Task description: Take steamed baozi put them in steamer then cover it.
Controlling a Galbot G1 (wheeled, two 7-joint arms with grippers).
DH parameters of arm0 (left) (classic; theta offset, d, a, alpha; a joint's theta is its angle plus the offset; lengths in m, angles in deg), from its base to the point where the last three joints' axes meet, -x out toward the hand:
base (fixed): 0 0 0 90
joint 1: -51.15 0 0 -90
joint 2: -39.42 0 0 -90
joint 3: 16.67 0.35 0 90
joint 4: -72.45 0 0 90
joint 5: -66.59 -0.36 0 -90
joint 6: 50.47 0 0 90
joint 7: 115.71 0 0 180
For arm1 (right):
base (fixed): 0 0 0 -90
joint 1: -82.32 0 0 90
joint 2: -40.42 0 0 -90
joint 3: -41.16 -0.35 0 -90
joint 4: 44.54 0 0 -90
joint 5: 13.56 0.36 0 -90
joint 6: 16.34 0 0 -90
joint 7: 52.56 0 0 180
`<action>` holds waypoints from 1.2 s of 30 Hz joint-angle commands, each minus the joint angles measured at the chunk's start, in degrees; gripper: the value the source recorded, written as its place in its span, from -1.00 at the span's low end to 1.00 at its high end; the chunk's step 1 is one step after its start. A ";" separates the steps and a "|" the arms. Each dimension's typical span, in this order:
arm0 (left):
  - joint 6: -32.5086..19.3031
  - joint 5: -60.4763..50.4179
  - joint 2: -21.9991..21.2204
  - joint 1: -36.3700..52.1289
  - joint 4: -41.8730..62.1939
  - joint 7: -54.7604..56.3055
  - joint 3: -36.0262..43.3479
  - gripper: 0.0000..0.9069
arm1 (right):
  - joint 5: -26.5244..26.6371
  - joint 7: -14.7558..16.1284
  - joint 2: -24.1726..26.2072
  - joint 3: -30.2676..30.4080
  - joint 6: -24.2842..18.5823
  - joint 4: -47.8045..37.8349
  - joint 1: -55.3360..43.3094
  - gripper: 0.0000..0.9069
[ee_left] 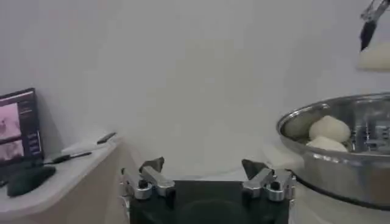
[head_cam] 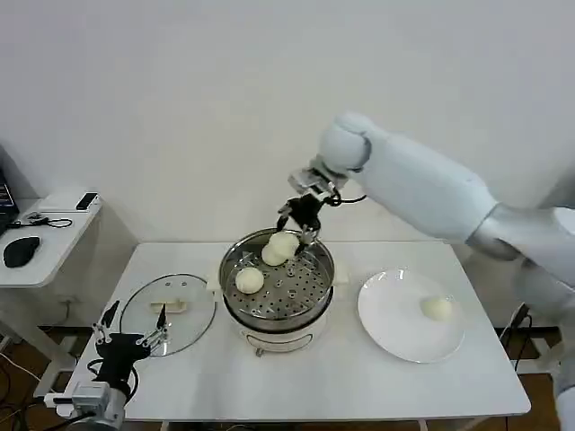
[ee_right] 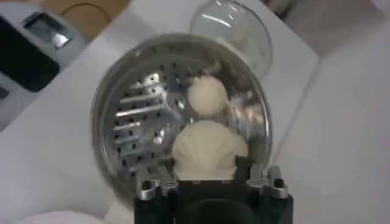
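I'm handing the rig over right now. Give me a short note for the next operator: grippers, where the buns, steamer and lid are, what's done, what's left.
Right gripper: shut on a baozi, held above the back rim of the steamer, not released.
Left gripper: open, idle at the table's front left corner, near the glass lid.
Done: two baozi sit on the perforated tray, one at the left, one toward the back.
Left: lower and release the held bun; fetch the last baozi from the white plate on the right; then set the lid, lying flat left of the steamer, on top.
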 commanded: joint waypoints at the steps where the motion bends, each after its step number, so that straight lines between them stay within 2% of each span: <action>1: 0.02 -0.09 -0.84 -0.34 -1.03 0.01 -0.39 1.00 | -14.21 -0.59 -2.39 2.67 -11.12 7.17 2.36 0.53; 6: 0.00 -0.09 -1.10 -0.86 -1.67 0.05 -1.29 1.00 | -16.34 -1.77 -2.50 4.15 -12.71 9.66 3.82 0.53; 11: -0.03 -0.06 -1.73 -1.23 -2.42 0.06 -1.87 1.00 | -20.95 -4.04 -2.90 5.45 -15.78 10.46 4.82 0.53; 16: -0.02 0.00 -2.00 -1.49 -3.01 0.01 -1.87 1.00 | -25.98 -5.53 -3.30 5.88 -16.56 10.72 6.20 0.53; 25: 0.03 0.30 -1.50 -1.44 -2.72 0.01 -2.21 1.00 | -23.43 -5.71 -3.72 6.14 -16.01 12.71 7.28 0.53; 28: 0.03 0.29 -1.49 -1.37 -2.55 -0.01 -2.15 1.00 | -24.68 -6.08 -3.74 6.14 -16.04 14.30 7.63 0.53; 36: 0.14 0.61 -1.08 -0.93 -2.05 -0.07 -2.51 1.00 | -23.98 -5.60 -3.86 6.48 -15.91 15.19 7.86 0.53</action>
